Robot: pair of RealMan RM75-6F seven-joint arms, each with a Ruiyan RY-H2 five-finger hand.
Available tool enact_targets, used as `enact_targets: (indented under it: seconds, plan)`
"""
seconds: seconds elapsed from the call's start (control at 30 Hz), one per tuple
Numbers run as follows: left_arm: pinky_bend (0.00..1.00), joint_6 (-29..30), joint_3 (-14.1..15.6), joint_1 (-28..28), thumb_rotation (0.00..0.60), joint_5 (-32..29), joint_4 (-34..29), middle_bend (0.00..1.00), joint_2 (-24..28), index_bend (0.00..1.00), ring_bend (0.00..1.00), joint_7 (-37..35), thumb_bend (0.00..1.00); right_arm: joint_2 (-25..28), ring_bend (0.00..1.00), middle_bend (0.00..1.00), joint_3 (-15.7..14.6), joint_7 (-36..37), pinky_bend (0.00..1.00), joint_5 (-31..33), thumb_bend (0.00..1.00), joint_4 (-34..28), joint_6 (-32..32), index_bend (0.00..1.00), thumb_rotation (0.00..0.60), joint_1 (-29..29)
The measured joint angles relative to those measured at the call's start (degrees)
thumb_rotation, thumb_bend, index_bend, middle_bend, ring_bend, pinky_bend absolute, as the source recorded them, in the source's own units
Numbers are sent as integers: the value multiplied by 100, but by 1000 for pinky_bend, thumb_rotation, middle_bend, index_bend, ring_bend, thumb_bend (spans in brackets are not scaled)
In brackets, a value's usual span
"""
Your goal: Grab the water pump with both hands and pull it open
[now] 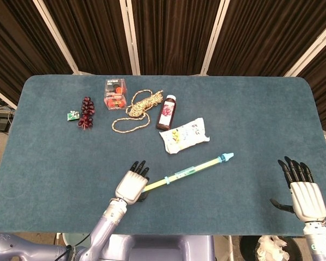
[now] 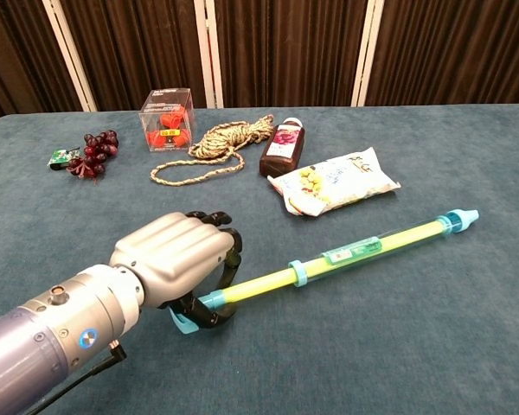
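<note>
The water pump (image 1: pixel 190 169) (image 2: pixel 363 251) is a thin yellow-green tube with light blue ends, lying slantwise on the blue table, its tip pointing up and to the right. My left hand (image 1: pixel 131 185) (image 2: pixel 177 259) curls its fingers around the pump's near handle end and grips it. That end is mostly hidden under the hand. My right hand (image 1: pixel 301 190) rests near the table's front right corner with its fingers spread and nothing in it, far from the pump's tip. The chest view does not show it.
Along the back left lie dark grapes (image 1: pixel 87 112), a clear box of red items (image 1: pixel 114 93), a coil of rope (image 1: pixel 138 109), a dark juice bottle (image 1: pixel 167 112) and a snack bag (image 1: pixel 185 135), the bag just beyond the pump's tip.
</note>
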Motion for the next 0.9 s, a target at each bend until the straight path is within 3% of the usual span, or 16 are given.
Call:
enact_targets:
  seconds: [0.27,0.57,0.9]
  plan:
    - [107,-270,150,-232,600,375,-538,181,472,621,16,-46,441,-3,0,0,-4,-19,0,3,154,-18,-6,76,600,1]
    - [107,-362,268,-377,600,926,-1132,185,918,620,16,-279,441,-44,0,6,21,-44,0,87,156,-124,-96,230,600,40]
    - [107,-301,192,-445,600,975,-1530,187,1262,621,16,-501,441,-289,0,28,176,-417,0,372,240,-304,-336,355,600,239]
